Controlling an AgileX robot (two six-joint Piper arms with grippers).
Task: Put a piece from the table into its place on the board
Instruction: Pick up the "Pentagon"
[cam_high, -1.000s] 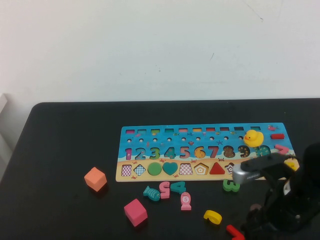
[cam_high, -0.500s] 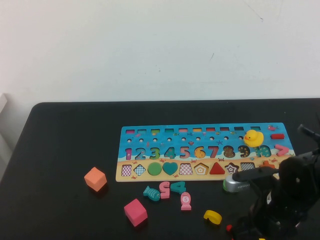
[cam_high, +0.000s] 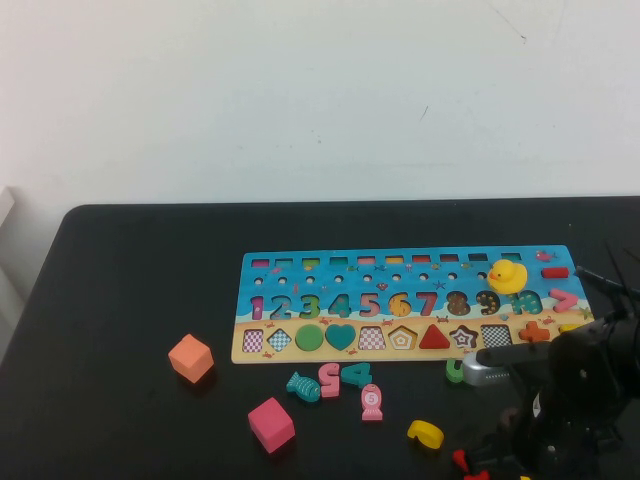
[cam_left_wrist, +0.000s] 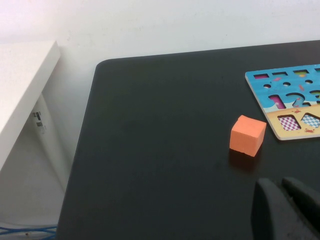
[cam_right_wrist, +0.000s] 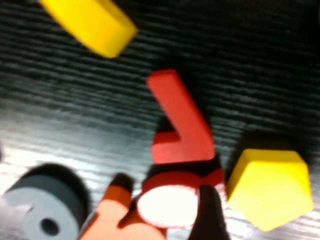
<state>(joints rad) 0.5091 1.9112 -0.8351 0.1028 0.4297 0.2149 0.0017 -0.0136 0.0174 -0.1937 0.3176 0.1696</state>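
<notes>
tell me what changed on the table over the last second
The right arm swung toward the table's near right corner and sank lower, uncovering the right end of the board. The right gripper hangs open and empty beside the yellow pentagon piece; nothing was grasped or released. The left gripper is parked high above the table. Cubes, duck and loose numerals stayed put.

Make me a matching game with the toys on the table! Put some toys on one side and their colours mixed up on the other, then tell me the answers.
Toys:
1. duck on the board
2. cube left of the board
3. heart in the board's shape strip
4. pentagon piece seen under the right gripper

Colours:
A. teal
B. orange
C. yellow, flat with five sides
D. yellow, with an orange beak

Pairs: 1-D, 2-B, 3-A, 4-C
</notes>
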